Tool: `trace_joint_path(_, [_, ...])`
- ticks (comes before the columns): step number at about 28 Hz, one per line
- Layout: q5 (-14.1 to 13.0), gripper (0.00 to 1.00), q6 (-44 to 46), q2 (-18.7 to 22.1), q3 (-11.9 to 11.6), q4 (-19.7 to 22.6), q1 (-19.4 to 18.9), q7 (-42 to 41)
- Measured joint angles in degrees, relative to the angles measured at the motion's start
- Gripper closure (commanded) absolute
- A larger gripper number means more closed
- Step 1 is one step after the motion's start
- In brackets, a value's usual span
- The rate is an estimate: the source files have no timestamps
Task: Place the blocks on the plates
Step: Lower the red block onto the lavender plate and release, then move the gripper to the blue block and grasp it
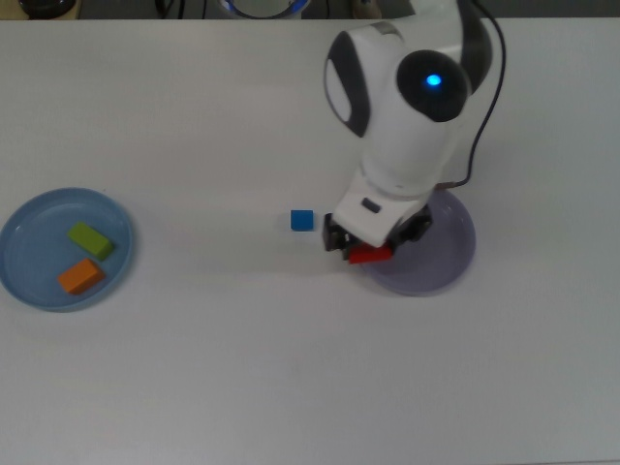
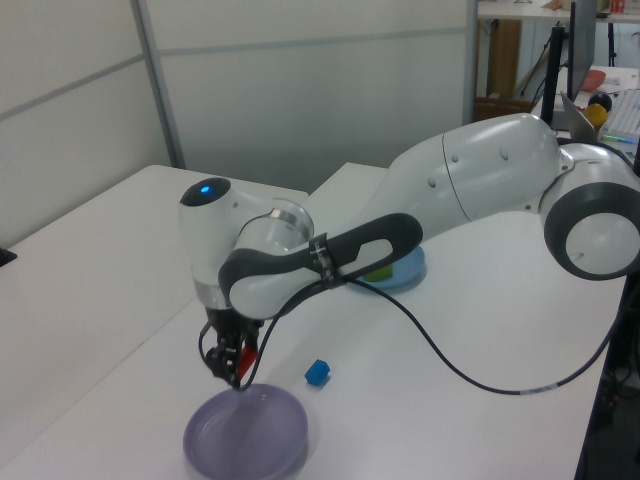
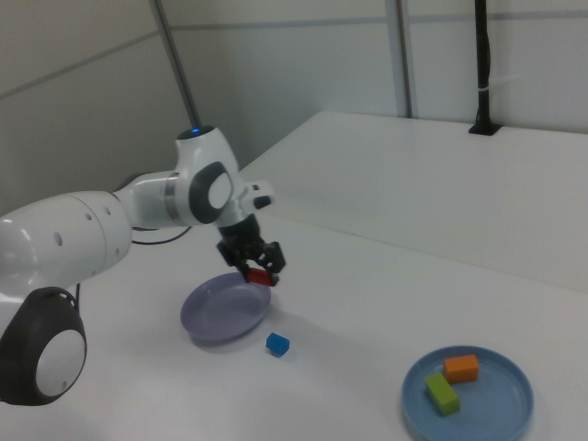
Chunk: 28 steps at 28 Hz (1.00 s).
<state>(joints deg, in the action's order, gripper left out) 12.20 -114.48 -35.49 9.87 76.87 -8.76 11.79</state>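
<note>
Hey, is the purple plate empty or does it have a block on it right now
Empty. The purple plate shows only bare surface; the red block is held in the gripper above its rim, and the blue block lies on the table.
</note>
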Motion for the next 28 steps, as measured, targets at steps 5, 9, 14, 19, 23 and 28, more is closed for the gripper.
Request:
trace_joint_path(5, [1.3, 0.18, 0.0, -0.2, 0.5, 0.9, -3.4, 0.8])
trace_joint_path(9, [2.0, 0.03, 0.0, -0.4, 0.5, 1.7, -4.6, 1.8])
trace_joint_path(14, [2.0, 0.0, 0.0, -0.4, 0.4, 1.8, -4.7, 2.1])
trace_joint_path(19, [2.2, 0.0, 3.8, 0.6, 0.1, 1.3, -4.5, 2.1])
trace_joint_path(23, [2.3, 0.0, 11.2, 2.5, -0.2, 1.1, -3.8, 0.6])
trace_joint_path(28, [2.3, 0.0, 18.9, 3.2, -1.9, 1.4, -2.4, -2.7])
